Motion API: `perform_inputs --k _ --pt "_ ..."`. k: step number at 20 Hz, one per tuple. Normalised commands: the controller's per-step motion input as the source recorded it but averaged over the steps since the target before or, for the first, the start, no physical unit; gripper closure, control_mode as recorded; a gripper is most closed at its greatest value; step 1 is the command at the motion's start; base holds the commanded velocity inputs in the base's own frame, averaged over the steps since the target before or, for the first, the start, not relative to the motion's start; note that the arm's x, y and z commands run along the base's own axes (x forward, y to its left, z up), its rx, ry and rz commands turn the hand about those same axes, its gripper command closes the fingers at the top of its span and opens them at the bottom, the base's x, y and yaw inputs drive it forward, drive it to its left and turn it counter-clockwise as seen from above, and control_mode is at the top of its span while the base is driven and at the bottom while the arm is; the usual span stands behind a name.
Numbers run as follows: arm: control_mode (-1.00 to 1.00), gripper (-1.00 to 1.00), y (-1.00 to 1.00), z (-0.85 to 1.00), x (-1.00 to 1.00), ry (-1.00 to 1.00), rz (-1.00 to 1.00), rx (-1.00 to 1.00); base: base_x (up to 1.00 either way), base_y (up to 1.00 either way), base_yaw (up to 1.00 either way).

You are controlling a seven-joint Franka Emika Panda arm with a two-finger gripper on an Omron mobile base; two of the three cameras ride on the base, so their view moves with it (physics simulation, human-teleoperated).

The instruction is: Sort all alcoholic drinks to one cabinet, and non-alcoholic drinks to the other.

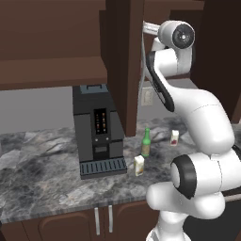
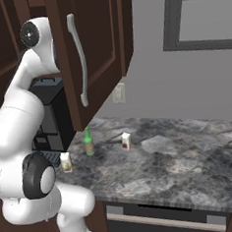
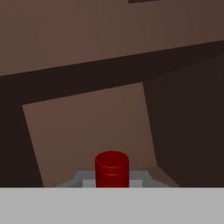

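Green bottle (image 1: 146,142) stands upright on the counter between 2 small cartons (image 1: 139,165), apparently untouched.

Flat, even rendered light — the white arm (image 1: 202,122) bright, the marble counter (image 2: 180,157) softly lit; the hand view is dim and perhaps slightly blurred — darkest toward 3 o'clock.

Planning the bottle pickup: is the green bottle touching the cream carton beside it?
Apart. The right base view shows bare counter between the green bottle and the cream carton.
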Motion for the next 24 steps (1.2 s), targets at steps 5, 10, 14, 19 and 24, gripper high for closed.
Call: perform_inputs --k 5,10,14,19,24 --pt "-1.0 1.0 0.22 -0.17 0.16 -0.05 0.0 0.0 0.0 0.0 0.0" --pt "-1.0 1.0 0.18 -0.04 0.19 -0.05 0.0 0.0 0.0 0.0 0.0" --pt "-1.0 1.0 0.14 0.0 0.22 -0.03 0.0 0.0 0.0 0.0 0.0" --pt "-1.0 1.0 0.08 -0.06 0.26 0.0 0.02 0.0 0.0 0.0 0.0" --pt "-1.0 1.0 0.02 -0.08 0.3 0.03 0.04 0.0 0.0 0.0 0.0"
